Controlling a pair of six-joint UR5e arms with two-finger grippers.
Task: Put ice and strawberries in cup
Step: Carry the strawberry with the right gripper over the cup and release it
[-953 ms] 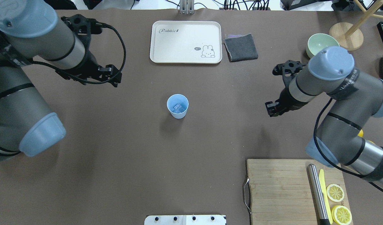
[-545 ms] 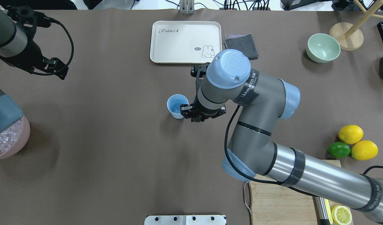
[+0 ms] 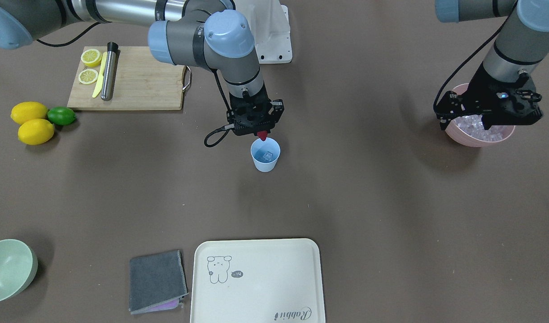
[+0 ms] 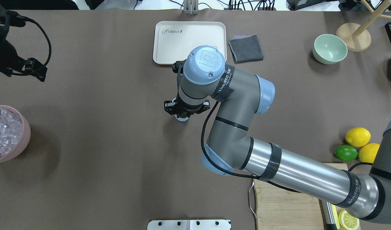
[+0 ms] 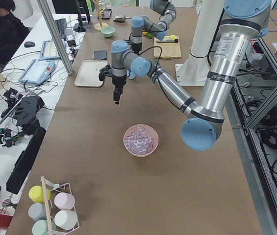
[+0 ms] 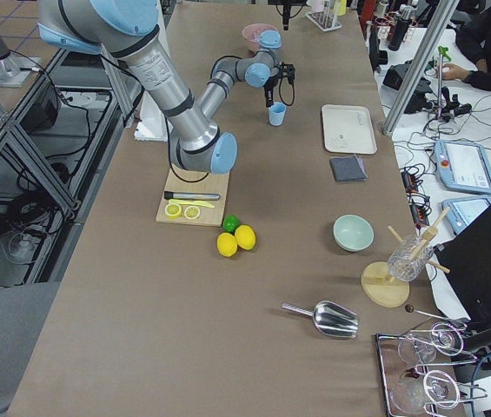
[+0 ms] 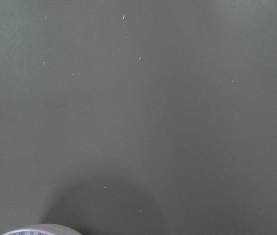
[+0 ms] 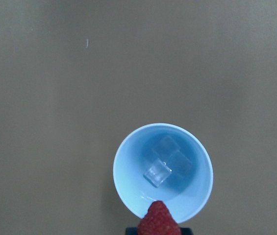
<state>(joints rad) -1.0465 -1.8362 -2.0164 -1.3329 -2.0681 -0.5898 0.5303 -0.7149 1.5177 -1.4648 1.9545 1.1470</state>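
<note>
The right gripper point(image 3: 260, 130) is closed on the strawberry point(image 3: 263, 135) and holds it by the upper part, so that the red pointed end looks down. The cup point(image 3: 265, 155) stands upright near the middle of the bench point(image 3: 355, 197), and some ice cubes point(image 8: 163, 164) already lie on its bottom.

The important relation is between the strawberry and the mouth of the cup. In the right wrist view the tip of the strawberry point(image 8: 158, 218) lies just over the rim of the cup point(image 8: 121, 161), on the side toward the robot, and not over the centre. The front-facing view shows the same: the fruit hangs a little above the rim on the robot's side, without touching it.

In my judgement the gripper needs a small shift away from the robot, toward the centre of the cup, before it opens. If it releases here, the strawberry could hit the rim and fall on the bench.

The left gripper point(image 3: 490, 114) is well apart, near the pink bowl point(image 3: 463, 140) at the bench end on the robot's left. It is open. The right arm is clearly the nearer one.
</note>
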